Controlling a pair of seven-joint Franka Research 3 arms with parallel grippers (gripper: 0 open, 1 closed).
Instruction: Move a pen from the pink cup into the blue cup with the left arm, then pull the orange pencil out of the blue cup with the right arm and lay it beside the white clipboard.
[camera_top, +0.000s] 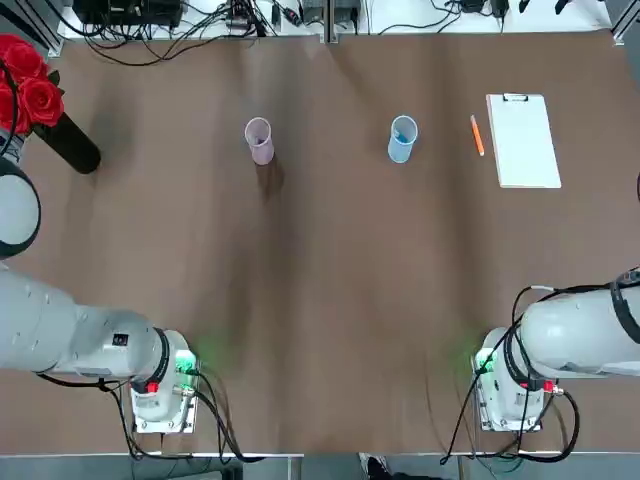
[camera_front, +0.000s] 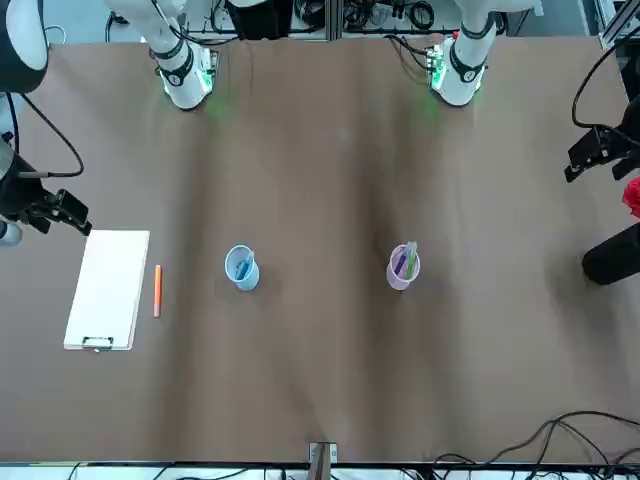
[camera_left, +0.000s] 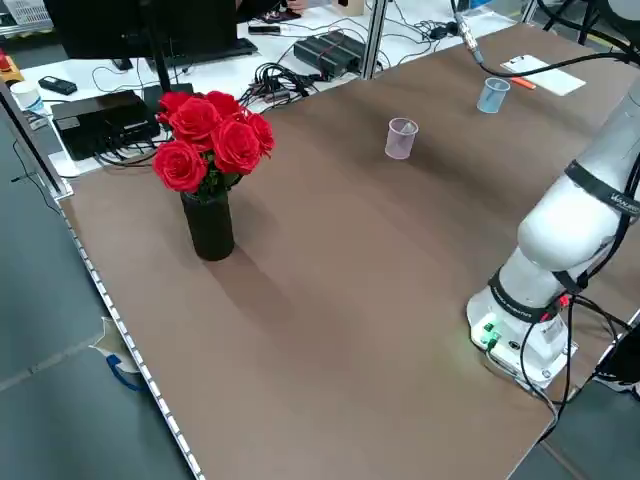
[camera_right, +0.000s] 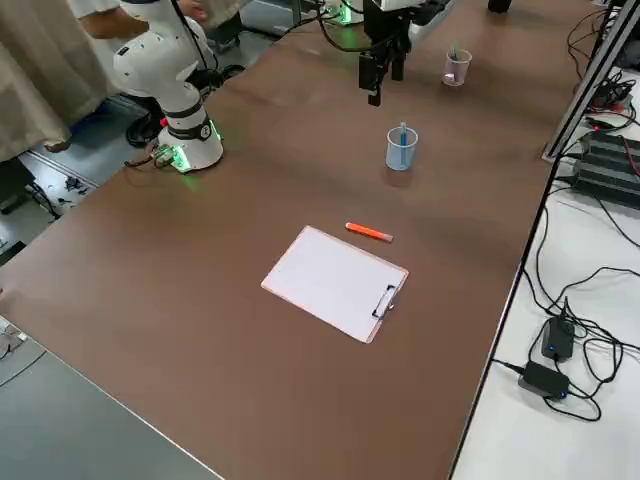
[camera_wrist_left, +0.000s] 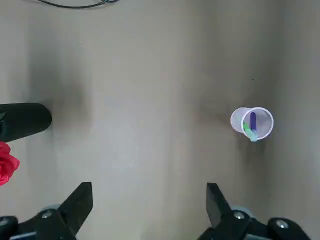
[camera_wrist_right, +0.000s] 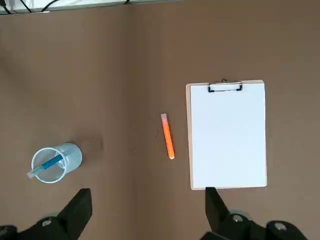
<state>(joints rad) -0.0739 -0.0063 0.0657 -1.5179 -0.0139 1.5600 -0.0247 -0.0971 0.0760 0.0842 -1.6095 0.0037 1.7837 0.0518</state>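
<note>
The pink cup (camera_wrist_left: 251, 122) stands upright with a purple and a green pen in it, and shows again as the pink cup (camera_top: 259, 140) left of the table's middle. My left gripper (camera_wrist_left: 148, 200) hangs open high above the table, well short of that cup, holding nothing. To its right, the blue cup (camera_top: 402, 138) holds one blue pen (camera_wrist_right: 49, 165). The orange pencil (camera_wrist_right: 167, 142) lies flat on the table just left of the white clipboard (camera_wrist_right: 227, 135), parallel to its long edge. My right gripper (camera_wrist_right: 147, 205) is open and empty, high above them.
A black vase of red roses (camera_top: 60, 140) stands at the far left of the table. Cables and equipment (camera_top: 160, 20) lie beyond the far edge. Both arm bases (camera_top: 160, 385) sit at the near edge.
</note>
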